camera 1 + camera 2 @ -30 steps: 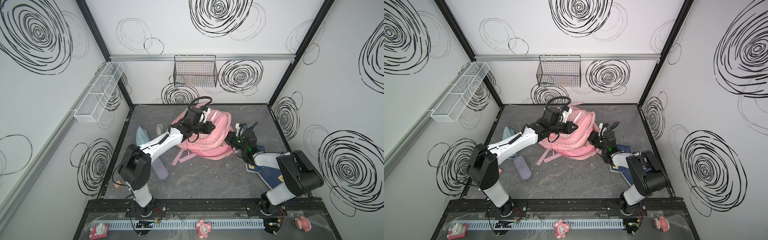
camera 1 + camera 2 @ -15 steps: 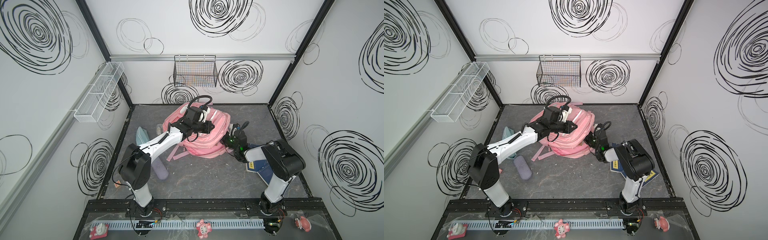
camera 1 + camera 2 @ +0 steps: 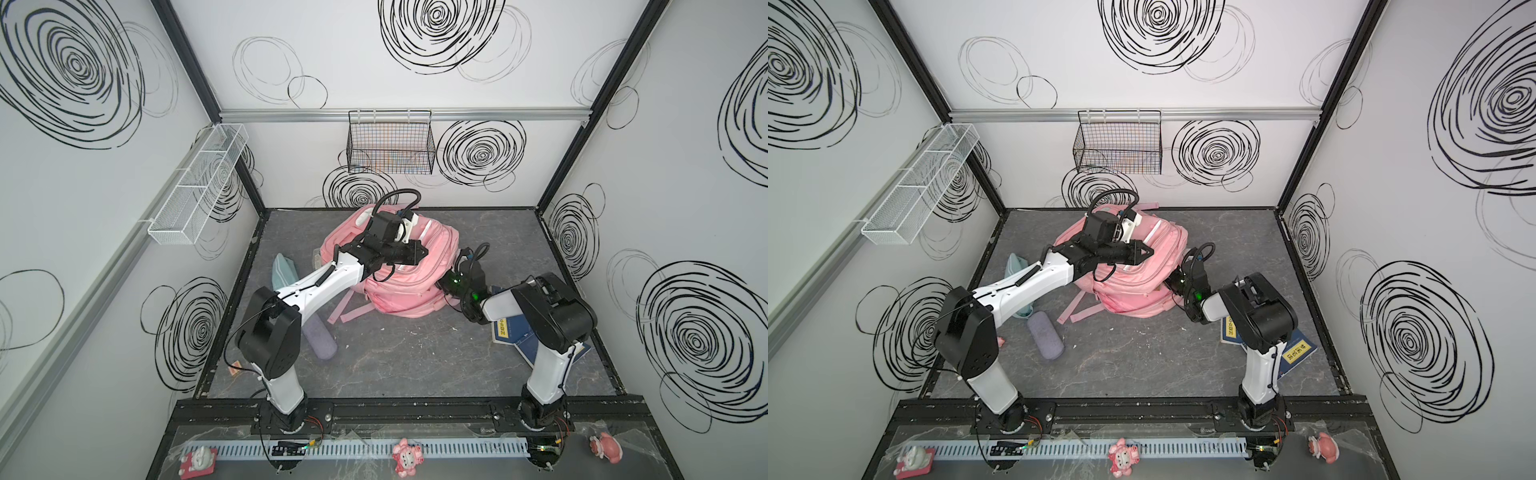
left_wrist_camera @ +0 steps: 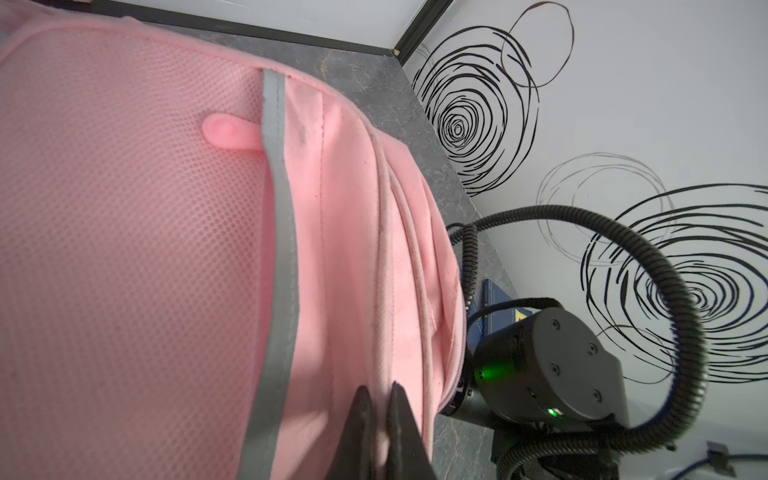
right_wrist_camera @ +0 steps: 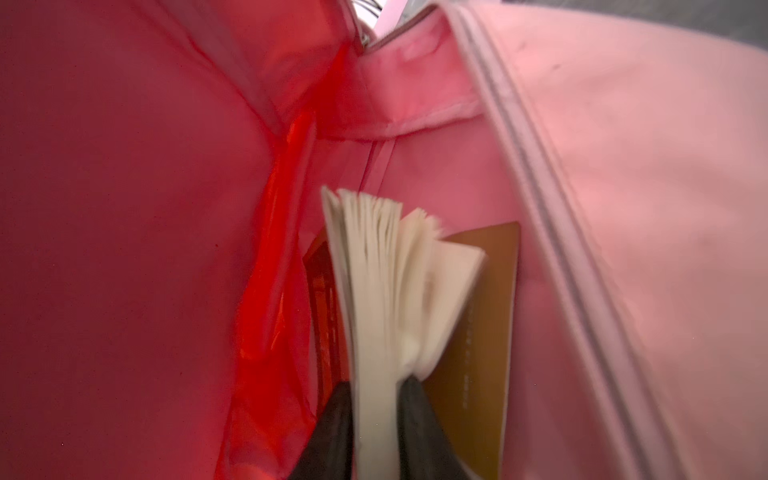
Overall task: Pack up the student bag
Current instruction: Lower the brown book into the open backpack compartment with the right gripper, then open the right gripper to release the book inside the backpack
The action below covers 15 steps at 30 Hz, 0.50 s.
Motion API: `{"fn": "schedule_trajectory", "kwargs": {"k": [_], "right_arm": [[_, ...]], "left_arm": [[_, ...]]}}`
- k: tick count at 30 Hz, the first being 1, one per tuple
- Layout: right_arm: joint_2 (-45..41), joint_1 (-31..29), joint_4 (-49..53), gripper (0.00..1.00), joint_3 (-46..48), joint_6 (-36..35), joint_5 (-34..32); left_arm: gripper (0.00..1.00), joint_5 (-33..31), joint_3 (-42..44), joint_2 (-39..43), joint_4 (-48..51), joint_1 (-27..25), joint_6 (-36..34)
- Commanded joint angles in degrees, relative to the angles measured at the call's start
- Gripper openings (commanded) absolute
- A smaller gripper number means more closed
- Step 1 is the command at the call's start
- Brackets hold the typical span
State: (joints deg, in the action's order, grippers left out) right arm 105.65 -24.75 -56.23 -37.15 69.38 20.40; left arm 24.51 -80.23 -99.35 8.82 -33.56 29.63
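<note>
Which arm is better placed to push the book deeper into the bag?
Right. The right gripper is shut on the book, with it inside the open student bag. The left gripper pinches the bag's outer fabric, probably steadying it, so keep it there.

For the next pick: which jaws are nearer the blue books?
Right. The right jaws hold a book inside the bag, near the blue books; the left jaws pinch its top, farther.

Pink, grey-striped student bag (image 3: 399,291); brown-covered, white-paged book (image 5: 386,291)
</note>
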Motion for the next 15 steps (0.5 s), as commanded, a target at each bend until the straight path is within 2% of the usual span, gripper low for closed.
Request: {"fn": "schedule_trajectory", "kwargs": {"k": [1,4,8,15], "right_arm": [[-4.43,0.55,-4.47,0.0,3.79,1.03,-2.03],[-5.36,1.87,-11.28,0.0,7.95,5.16,-2.96],[-5.95,2.14,-15.42,0.0,9.12,8.81,-3.66],[-13.53,1.15,-11.89,0.0,12.65,9.02,-12.77]], "left_arm": [[0.0,7.52,0.03,2.65,-12.22,-0.66,2.17],[0.0,7.57,1.07,2.76,-14.17,0.08,4.0],[0.0,7.82,1.56,2.61,-15.24,0.34,5.21],[0.0,7.97,2.44,2.76,-16.63,1.08,6.51]]}}
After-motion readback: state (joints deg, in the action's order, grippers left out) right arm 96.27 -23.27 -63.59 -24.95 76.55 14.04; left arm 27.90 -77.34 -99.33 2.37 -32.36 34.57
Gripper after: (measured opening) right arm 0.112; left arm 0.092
